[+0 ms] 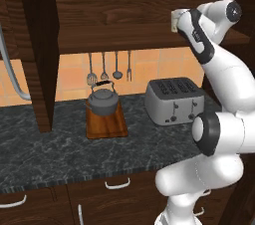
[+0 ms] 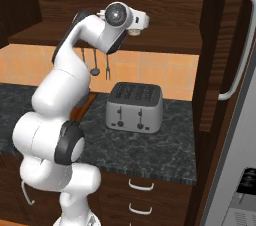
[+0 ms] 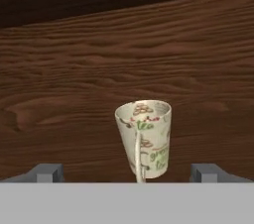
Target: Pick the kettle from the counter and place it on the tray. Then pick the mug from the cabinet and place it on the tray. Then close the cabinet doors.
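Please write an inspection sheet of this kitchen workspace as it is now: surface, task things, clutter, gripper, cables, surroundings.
Surface: dark marbled counter.
Job's things: kettle sits on the tray; mug upright on the cabinet shelf.
Clutter: silver toaster right of the tray.
Grippers: gripper open, fingers either side of the mug, not touching.
Cables: nothing seen.
Surroundings: utensils hang on the tiled wall; cabinet door open.

Squat dark-grey metal kettle [image 1: 103, 100] upright on reddish-brown wooden tray [image 1: 106, 128]; cream patterned mug [image 3: 144, 138] upright on dark-brown cabinet shelf [image 3: 64, 99].
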Robot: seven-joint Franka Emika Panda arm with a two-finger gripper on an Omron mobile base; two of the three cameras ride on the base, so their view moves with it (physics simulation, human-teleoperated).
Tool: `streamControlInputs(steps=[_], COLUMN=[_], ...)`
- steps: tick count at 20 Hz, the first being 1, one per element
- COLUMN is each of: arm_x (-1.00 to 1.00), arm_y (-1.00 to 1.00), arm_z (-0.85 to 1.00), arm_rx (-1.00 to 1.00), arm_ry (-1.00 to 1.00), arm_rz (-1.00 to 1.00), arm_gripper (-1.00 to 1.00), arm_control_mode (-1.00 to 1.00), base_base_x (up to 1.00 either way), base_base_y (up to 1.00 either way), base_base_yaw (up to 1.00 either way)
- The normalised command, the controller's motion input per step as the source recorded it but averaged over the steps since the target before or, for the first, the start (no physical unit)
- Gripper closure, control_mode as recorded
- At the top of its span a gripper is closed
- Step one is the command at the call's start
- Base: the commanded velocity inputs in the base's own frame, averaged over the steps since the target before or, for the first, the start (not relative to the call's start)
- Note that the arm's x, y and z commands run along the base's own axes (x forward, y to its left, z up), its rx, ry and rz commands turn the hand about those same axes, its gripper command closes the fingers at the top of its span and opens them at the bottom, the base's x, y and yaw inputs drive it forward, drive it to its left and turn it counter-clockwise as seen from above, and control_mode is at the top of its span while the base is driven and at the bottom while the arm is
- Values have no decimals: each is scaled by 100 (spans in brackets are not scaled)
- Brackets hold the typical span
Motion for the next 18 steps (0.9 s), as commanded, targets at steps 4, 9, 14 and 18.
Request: streamControlInputs(steps=[4, 9, 14, 18], arm_x=[41, 34, 32, 29], arm_y=[-1, -1, 0, 0], arm_z=[-14, -20, -7, 0], arm_rx=[2, 1, 0, 0], arm_ry=[0, 4, 2, 1], arm_rz=[0, -1, -2, 0], arm_gripper=[-100, -100, -100, -100], arm_control_mode=[-100, -100, -100, -100], base_base_x=[0, 0, 0, 0], base_base_y=[0, 0, 0, 0], base_base_yaw=[0, 0, 0, 0])
